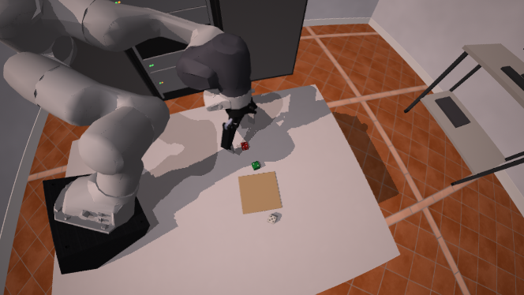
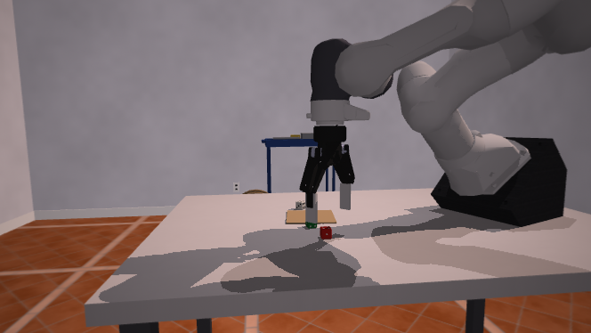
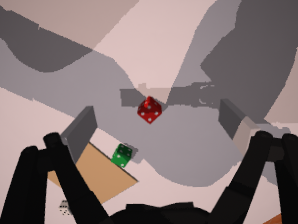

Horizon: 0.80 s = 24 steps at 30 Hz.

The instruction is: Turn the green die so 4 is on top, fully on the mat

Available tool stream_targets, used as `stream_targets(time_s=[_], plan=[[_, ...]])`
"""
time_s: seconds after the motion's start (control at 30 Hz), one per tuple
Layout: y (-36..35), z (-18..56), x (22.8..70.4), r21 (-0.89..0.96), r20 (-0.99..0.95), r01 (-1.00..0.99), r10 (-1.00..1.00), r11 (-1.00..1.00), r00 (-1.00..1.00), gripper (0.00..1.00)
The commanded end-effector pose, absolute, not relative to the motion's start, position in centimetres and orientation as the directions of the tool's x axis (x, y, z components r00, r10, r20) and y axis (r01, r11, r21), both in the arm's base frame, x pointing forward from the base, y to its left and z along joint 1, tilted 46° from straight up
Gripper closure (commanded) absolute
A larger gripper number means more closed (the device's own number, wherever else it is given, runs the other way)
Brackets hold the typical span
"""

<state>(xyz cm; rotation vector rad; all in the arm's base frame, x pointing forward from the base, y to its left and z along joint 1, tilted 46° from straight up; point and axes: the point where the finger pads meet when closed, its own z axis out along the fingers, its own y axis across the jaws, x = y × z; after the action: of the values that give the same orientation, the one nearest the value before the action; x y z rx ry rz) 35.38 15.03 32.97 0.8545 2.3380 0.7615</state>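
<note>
The green die (image 1: 256, 165) lies on the bare table just beyond the far edge of the tan mat (image 1: 260, 192); it also shows in the wrist view (image 3: 123, 155) beside the mat's corner (image 3: 100, 172) and in the exterior view (image 2: 310, 225). My gripper (image 2: 327, 206) is open and empty, hanging a little above the table over the red die (image 1: 245, 146), which shows in the wrist view (image 3: 150, 110) between the fingers' line and in the exterior view (image 2: 325, 232). The green die's top face is too small to read.
A white die (image 1: 273, 218) lies on the table just off the mat's near edge, also shown in the exterior view (image 2: 298, 205). The arm's black base (image 1: 95, 229) stands at the table's left side. Dark cabinets (image 1: 221, 35) stand behind the table.
</note>
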Motion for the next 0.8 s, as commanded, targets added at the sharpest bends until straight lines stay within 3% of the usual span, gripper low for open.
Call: stream_targets(time_s=[0.0,0.37,0.77], plan=[[15.2,32.9,35.3,0.659,-0.275,0.402,0.702,0.635,-0.657,0.0],[15.0,33.3,35.0,0.659,-0.275,0.402,0.702,0.635,-0.657,0.0],[13.1,37.4,31.3,0.659,-0.275,0.402,0.702,0.635,-0.657,0.0]])
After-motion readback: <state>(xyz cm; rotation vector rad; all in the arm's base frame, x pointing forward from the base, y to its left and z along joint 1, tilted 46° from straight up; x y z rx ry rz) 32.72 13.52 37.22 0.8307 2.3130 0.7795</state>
